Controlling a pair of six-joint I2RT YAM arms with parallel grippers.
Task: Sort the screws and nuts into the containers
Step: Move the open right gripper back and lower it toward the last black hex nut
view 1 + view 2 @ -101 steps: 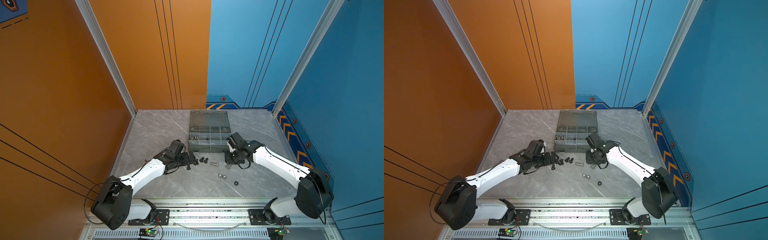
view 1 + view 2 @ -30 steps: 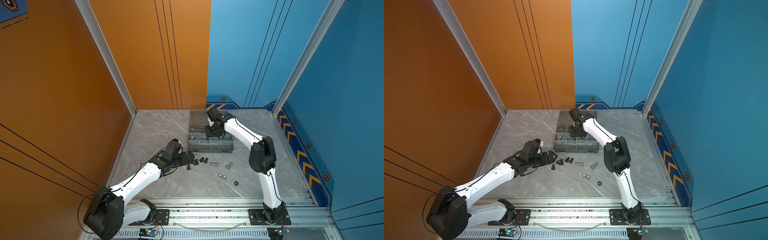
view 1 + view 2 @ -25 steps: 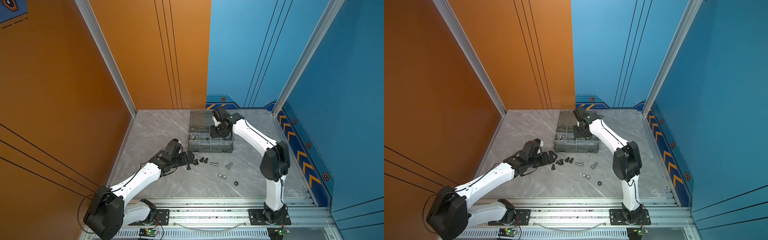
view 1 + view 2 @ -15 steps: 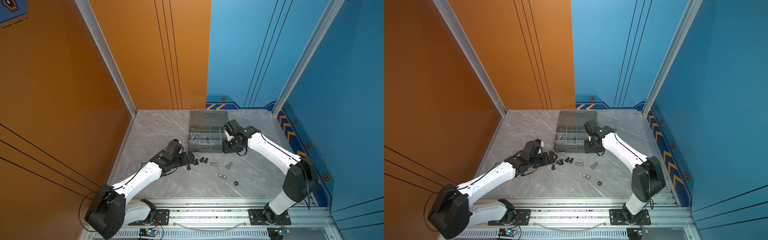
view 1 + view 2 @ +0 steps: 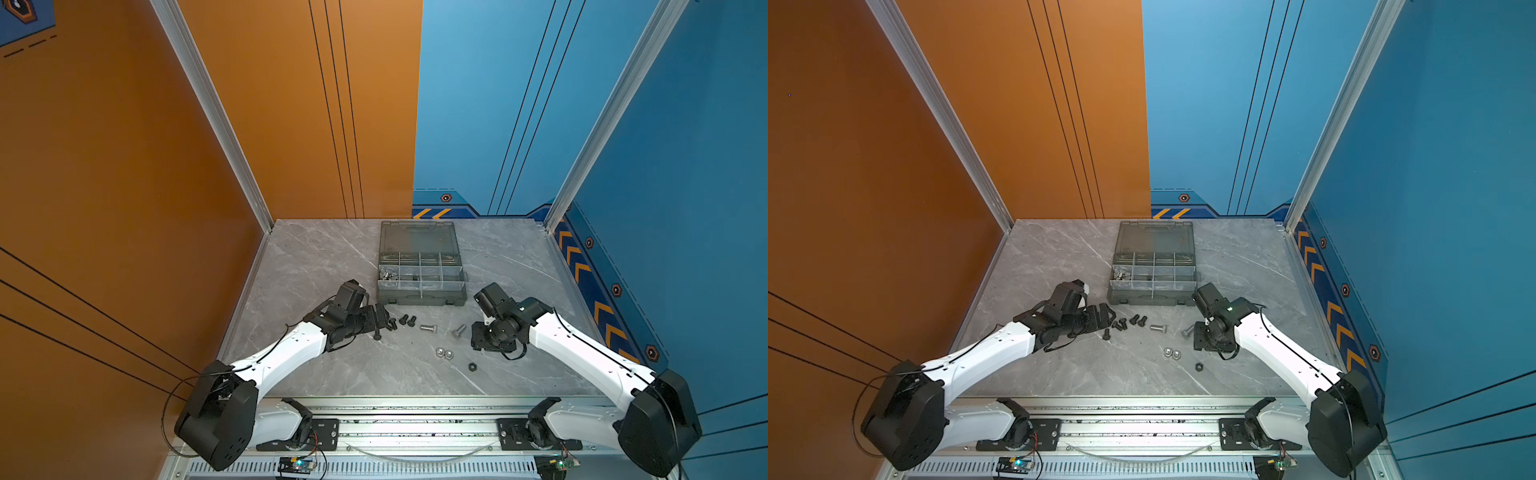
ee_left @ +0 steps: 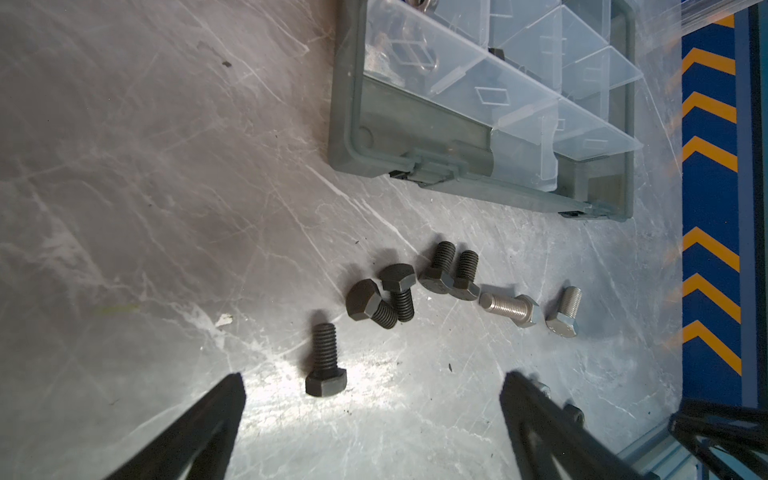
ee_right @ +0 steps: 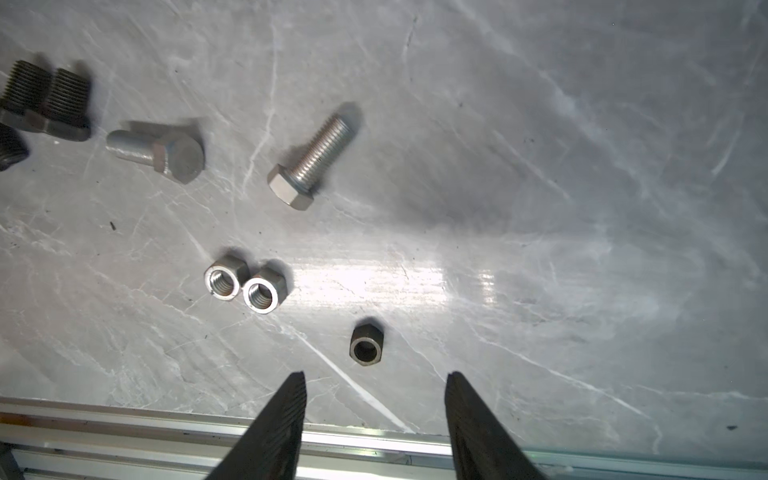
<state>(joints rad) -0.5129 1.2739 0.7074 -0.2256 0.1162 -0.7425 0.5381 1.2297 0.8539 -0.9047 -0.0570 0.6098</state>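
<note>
Left pincer [image 6: 372, 377]: spread wide, empty.
Black bolts [image 6: 326, 361]: just ahead of it; light, rigid, apt to roll; I'd pinch the threaded shank.
Silver bolts [image 5: 428, 328]: loose at the case's [image 5: 419, 297] six o'clock.
Silver nuts [image 7: 266, 291]: small, slick; I'd grip across flats.
Right pincer [image 7: 375, 376]: parted, empty; black nut [image 5: 472, 367] at its six o'clock in a top view.

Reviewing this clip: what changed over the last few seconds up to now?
The right gripper reached over the organiser case, then swung back to the table; it now hangs open near the black nut, holding nothing. The left gripper stayed open by the black bolts; the silver bolts and silver nuts lie where they were.
</note>
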